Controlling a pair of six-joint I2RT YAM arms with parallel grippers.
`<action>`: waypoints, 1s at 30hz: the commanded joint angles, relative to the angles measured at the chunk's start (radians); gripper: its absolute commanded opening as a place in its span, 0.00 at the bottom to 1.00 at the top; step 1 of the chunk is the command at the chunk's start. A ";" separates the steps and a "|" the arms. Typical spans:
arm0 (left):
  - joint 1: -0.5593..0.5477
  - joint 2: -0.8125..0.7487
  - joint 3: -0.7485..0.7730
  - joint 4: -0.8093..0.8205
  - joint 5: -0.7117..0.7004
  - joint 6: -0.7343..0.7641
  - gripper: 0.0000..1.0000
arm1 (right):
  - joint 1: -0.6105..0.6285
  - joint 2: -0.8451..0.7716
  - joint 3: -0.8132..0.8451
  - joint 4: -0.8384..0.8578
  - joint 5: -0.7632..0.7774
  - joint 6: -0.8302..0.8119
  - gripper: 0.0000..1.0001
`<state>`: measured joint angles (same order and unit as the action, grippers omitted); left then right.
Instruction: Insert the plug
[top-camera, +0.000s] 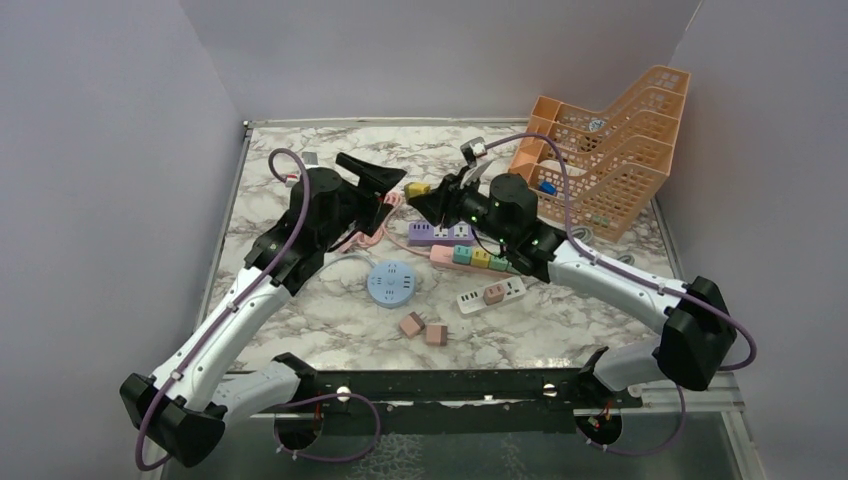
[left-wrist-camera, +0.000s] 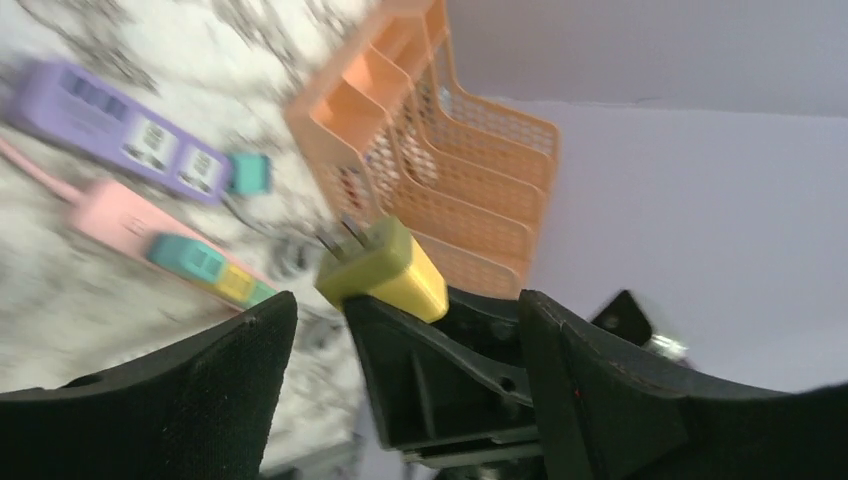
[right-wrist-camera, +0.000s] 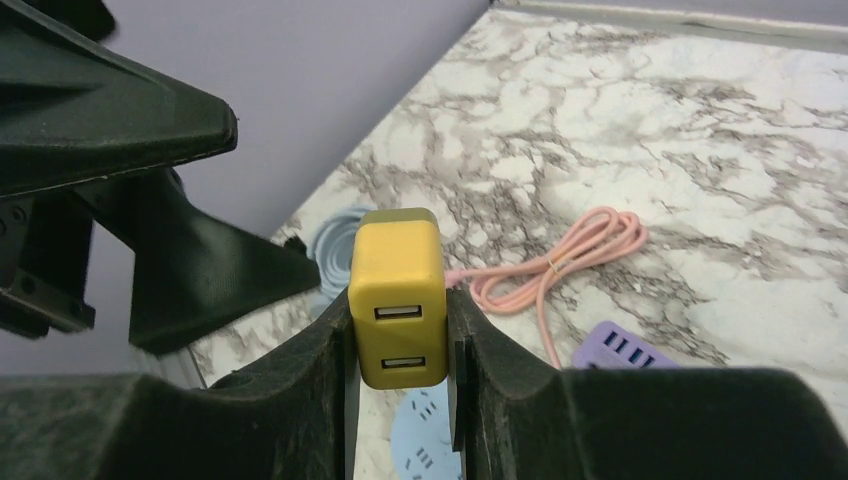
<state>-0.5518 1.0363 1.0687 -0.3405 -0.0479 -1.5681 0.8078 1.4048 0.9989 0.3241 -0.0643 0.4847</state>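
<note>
My right gripper (top-camera: 425, 198) is shut on a yellow plug (top-camera: 417, 189) and holds it in the air above the table's middle. In the right wrist view the plug (right-wrist-camera: 397, 295) sits between the fingers (right-wrist-camera: 500, 370), its two USB ports facing the camera. My left gripper (top-camera: 385, 192) is open and empty, right beside the plug. In the left wrist view its jaws stand wide apart around the plug (left-wrist-camera: 385, 268), whose metal prongs point up and left. A purple power strip (top-camera: 440, 234), a pink strip (top-camera: 470, 256) with coloured plugs, a white strip (top-camera: 490, 293) and a round blue socket (top-camera: 391, 283) lie on the table.
An orange mesh file rack (top-camera: 605, 150) stands at the back right. A coiled pink cable (right-wrist-camera: 560, 262) lies under the left arm. Two loose pink plugs (top-camera: 424, 329) lie near the front. The two grippers are very close together.
</note>
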 joint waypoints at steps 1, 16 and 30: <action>0.011 -0.043 0.048 -0.127 -0.203 0.491 0.83 | 0.001 -0.028 0.111 -0.371 -0.079 -0.193 0.01; 0.016 0.063 0.543 -0.309 -0.512 1.277 0.86 | 0.023 0.280 0.528 -1.051 -0.275 -0.479 0.01; 0.016 0.133 0.797 -0.445 -0.334 1.394 0.90 | 0.212 0.696 0.954 -1.403 -0.097 -0.587 0.01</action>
<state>-0.5423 1.1824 1.8584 -0.7395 -0.4290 -0.2222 0.9932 2.0048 1.8305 -0.9062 -0.2371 -0.0700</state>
